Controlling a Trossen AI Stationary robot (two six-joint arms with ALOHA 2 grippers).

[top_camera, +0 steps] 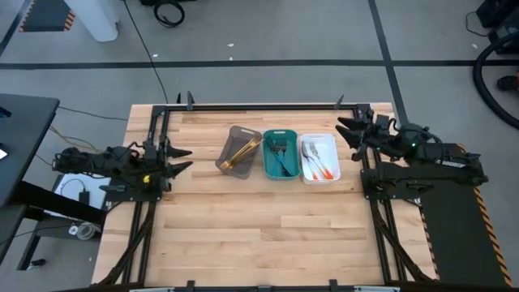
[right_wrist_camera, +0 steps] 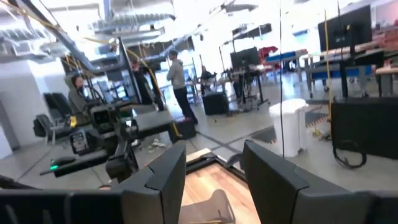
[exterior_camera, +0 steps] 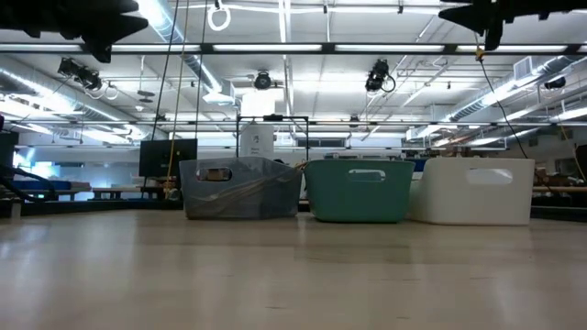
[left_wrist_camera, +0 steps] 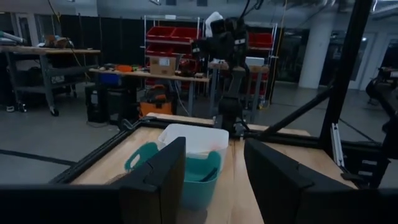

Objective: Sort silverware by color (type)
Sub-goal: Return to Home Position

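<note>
Three trays stand side by side at the table's far middle. The grey-brown tray holds gold silverware. In the teal tray lie dark pieces with blue handles. The white tray holds silver pieces with orange handles. My left gripper is at the table's left edge, pointing level toward the trays, open and empty. At the far right, beside the white tray, my right gripper is also open and empty. Both wrist views show empty gaps between the fingers, for the left gripper and the right gripper.
A black metal frame runs round the wooden table top, which lies bare between the trays and the near edge. In the low view the trays stand in a row. People stand in the room beyond the table.
</note>
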